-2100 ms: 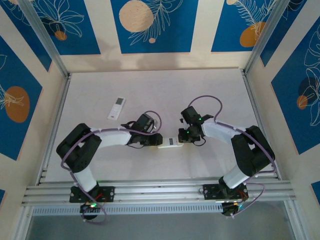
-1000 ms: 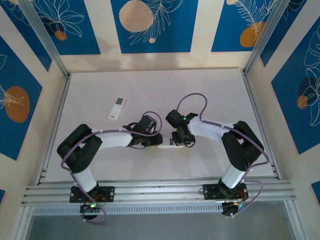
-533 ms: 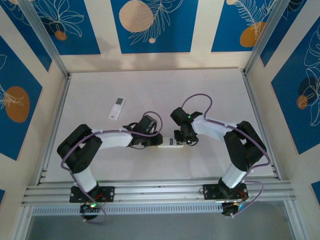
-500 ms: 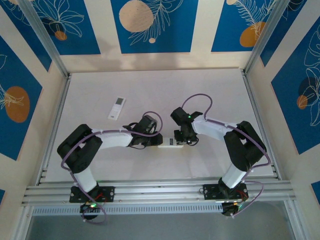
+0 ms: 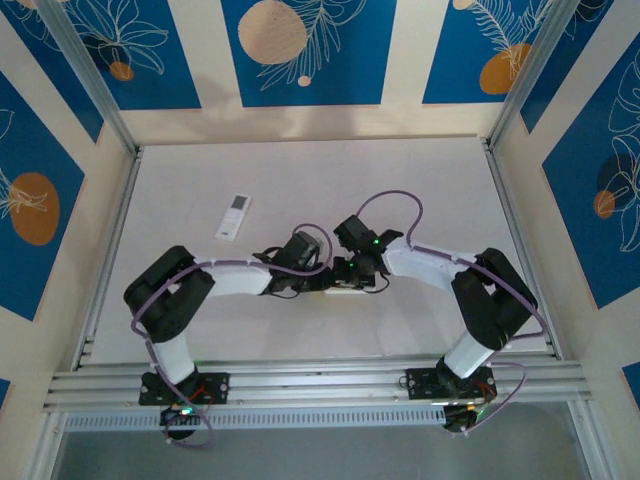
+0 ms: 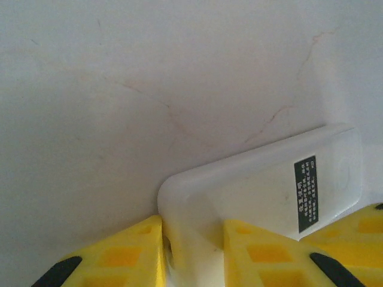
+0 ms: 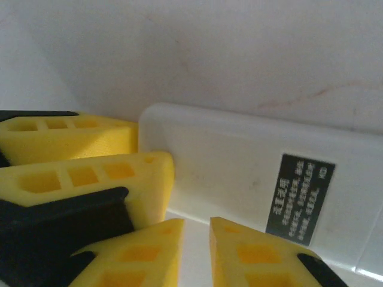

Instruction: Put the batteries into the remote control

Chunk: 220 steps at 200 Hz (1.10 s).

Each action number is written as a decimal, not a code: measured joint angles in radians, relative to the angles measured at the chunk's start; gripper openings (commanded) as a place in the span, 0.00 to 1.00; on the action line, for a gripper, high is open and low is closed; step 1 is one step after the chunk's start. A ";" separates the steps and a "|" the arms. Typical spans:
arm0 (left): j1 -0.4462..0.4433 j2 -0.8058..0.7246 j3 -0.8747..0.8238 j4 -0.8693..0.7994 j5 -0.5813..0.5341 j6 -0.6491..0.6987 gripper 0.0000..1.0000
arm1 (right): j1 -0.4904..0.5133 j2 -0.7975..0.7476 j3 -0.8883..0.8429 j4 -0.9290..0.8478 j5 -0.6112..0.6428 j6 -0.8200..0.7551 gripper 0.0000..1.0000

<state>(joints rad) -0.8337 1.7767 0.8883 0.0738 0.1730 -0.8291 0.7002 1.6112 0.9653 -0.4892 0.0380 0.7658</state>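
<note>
1. remote control [image 6: 263, 191], a flat white plastic slab with rounded corners, lay on the pale table [image 5: 300, 170] about midway between its left and right edges and nearer the near edge. its back faced up, so the black label [image 7: 297, 197] showed.
2. left gripper [image 6: 191, 239] was clamped on one end of it, a yellow finger on each side, likely to stop it sliding while the other arm worked.
3. right gripper [image 7: 196, 239] hung just beside those fingers at the remote's long edge, its jaws narrowed to a slim gap. i could not tell whether they pinched anything.
4. the back-up pose suited reaching the battery compartment, which i judged not yet opened.
5. second remote [image 5: 233, 216], slim and white, lay well apart toward the far-left corner.
</note>
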 measured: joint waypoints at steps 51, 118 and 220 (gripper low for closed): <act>-0.004 -0.037 -0.041 0.023 -0.056 0.021 0.56 | 0.004 -0.133 0.001 -0.006 0.092 -0.129 0.62; 0.087 -0.364 -0.098 -0.043 -0.153 0.143 0.81 | -0.115 -0.309 -0.082 0.050 0.085 -0.970 0.99; 0.091 -0.552 -0.278 -0.058 -0.126 0.051 0.83 | -0.178 0.030 -0.081 -0.032 0.025 -1.578 0.86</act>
<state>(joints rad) -0.7425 1.2243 0.6102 0.0158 0.0471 -0.7784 0.5224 1.6409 0.8845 -0.5209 0.0631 -0.8124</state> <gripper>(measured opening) 0.829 0.911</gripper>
